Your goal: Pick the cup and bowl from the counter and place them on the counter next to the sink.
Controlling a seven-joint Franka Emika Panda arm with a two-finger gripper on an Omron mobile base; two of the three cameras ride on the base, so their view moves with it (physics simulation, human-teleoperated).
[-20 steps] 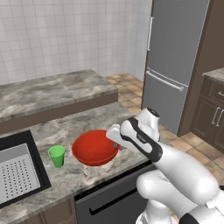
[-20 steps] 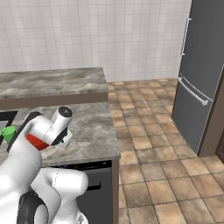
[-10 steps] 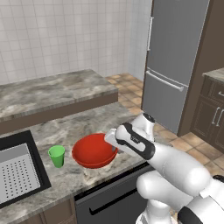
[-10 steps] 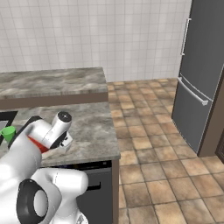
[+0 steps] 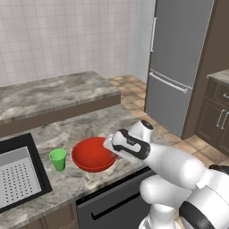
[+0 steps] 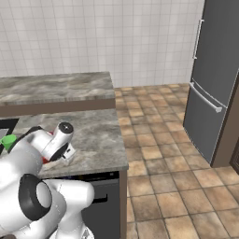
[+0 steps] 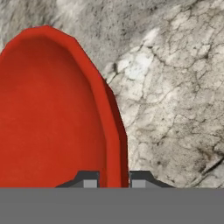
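Observation:
The red bowl (image 5: 91, 154) is on or just above the front counter (image 5: 96, 123); I cannot tell whether it touches. My gripper (image 5: 111, 151) is shut on its right rim. In the hand view the bowl's rim (image 7: 114, 144) runs between the two fingertips (image 7: 89, 180), with my gripper (image 7: 113, 181) clamped across it. The green cup (image 5: 58, 159) stands upright just left of the bowl, between it and the black sink (image 5: 11, 150) with its grey drainer tray (image 5: 15, 181). In the right base view my arm hides most of the bowl, and the cup (image 6: 8, 141) peeks out at the left edge.
A second counter (image 5: 44, 95) runs behind, under the tiled wall. A tall grey fridge (image 5: 179, 67) stands to the right. A dark appliance front (image 5: 112, 206) sits below the counter's front edge. Tiled floor (image 6: 163, 140) lies beyond the counter's right end.
My hand has shifted a little left and down with the bowl in its grip, bringing the bowl slightly closer to the cup. The cup has stayed put.

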